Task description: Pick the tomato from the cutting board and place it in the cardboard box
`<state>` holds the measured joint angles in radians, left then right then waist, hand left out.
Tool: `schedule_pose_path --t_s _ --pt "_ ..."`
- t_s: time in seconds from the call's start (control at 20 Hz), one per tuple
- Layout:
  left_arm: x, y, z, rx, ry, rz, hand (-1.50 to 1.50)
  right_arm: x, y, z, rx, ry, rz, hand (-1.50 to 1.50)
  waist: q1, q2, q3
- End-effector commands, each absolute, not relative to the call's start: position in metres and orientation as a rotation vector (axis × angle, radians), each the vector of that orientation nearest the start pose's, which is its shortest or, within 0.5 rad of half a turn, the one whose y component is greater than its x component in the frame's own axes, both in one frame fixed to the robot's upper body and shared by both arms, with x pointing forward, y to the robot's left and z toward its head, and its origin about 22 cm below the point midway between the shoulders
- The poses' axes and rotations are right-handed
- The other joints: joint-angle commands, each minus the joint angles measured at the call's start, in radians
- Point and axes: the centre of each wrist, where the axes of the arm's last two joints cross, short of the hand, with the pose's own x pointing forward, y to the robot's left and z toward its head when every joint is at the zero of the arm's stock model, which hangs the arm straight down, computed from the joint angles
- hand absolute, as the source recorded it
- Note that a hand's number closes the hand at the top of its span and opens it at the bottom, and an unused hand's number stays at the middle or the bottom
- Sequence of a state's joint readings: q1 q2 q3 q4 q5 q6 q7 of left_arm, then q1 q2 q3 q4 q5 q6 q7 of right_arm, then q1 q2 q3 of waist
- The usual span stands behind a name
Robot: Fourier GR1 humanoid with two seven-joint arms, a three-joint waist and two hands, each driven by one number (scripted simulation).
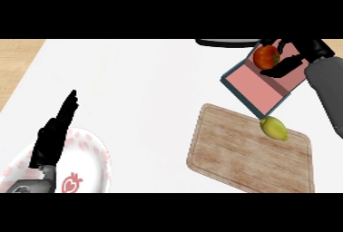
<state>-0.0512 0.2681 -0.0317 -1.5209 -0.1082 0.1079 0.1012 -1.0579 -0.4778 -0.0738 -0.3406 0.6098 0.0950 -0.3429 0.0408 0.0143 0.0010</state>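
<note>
A red tomato (266, 56) hangs over the far end of a shallow box (257, 88) with a pink floor and dark teal walls. My right hand (289, 60) is curled round the tomato from the right, its forearm running down the view's right edge. The wooden cutting board (234, 149) lies below the box, nearer to me, with a yellow-green lemon (274, 128) on its far right corner, just beside the box's near corner. My left hand (55, 133) rests open at the lower left, fingers straight and pointing away.
A white plate with a pink pattern (90, 158) sits under and beside the left hand. A dark round object (224, 42) shows at the top edge behind the box. A wooden strip (17, 54) borders the white counter at the left.
</note>
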Motion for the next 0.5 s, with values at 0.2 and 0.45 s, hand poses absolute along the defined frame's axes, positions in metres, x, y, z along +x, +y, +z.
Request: schedule_pose_path --t_s 0.2,0.45 --pt "0.252 0.273 0.014 0.353 -1.469 -0.239 0.0 0.449 -0.302 0.093 -0.54 -1.528 0.825 -1.5 0.006 0.004 0.001" --pt "0.255 0.273 0.016 0.333 -1.489 -0.237 0.0 0.456 -0.298 0.11 -0.482 -1.681 0.456 -1.5 0.019 0.01 0.002"
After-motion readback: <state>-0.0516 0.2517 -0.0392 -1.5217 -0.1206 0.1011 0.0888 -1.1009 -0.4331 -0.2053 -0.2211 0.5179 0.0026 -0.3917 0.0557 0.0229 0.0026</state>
